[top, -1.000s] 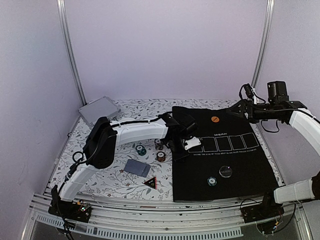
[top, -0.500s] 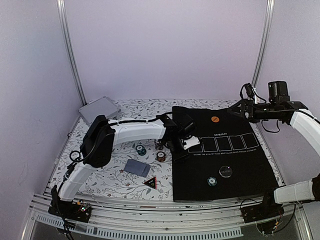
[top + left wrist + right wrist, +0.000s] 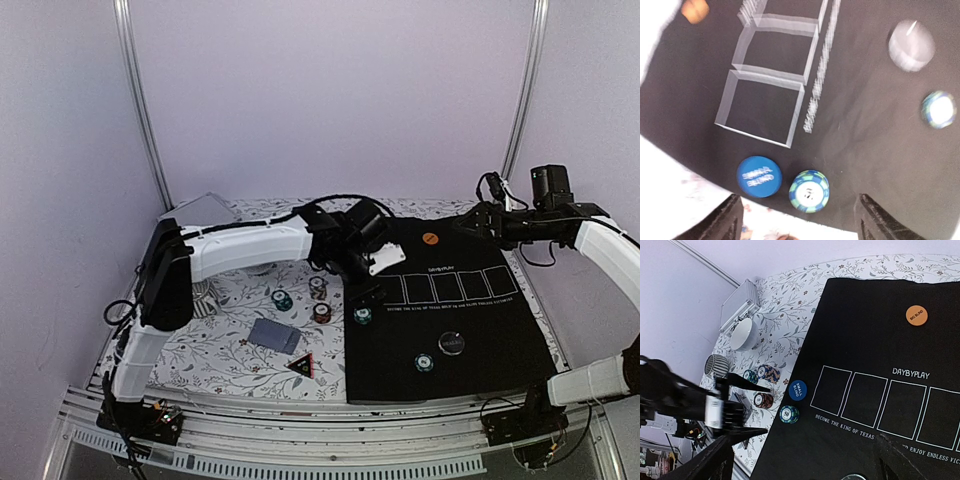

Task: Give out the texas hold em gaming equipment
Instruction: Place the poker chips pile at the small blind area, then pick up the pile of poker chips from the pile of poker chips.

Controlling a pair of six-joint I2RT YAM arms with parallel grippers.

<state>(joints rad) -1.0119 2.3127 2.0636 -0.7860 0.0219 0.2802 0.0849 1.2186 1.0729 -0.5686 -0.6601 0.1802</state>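
A green-striped poker chip stack stands on the black mat beside the blue small-blind button. My left gripper hovers open above both, holding nothing. The same chip stack shows at the mat's left edge, below the left gripper. An orange button, a black disc and a teal chip also lie on the mat. Teal, orange-and-blue and red-brown chip stacks and grey-blue cards sit on the floral cloth. My right gripper hangs open and empty at the mat's far right.
A white bowl, a striped mug and a silver case stand at the back left. A small dark triangle lies near the front edge. Five printed card boxes cross the mat.
My left gripper has opened and lifted back from the mat's left edge, leaving the green chip stack standing there. The left arm's elbow swung left. The right arm barely moved.
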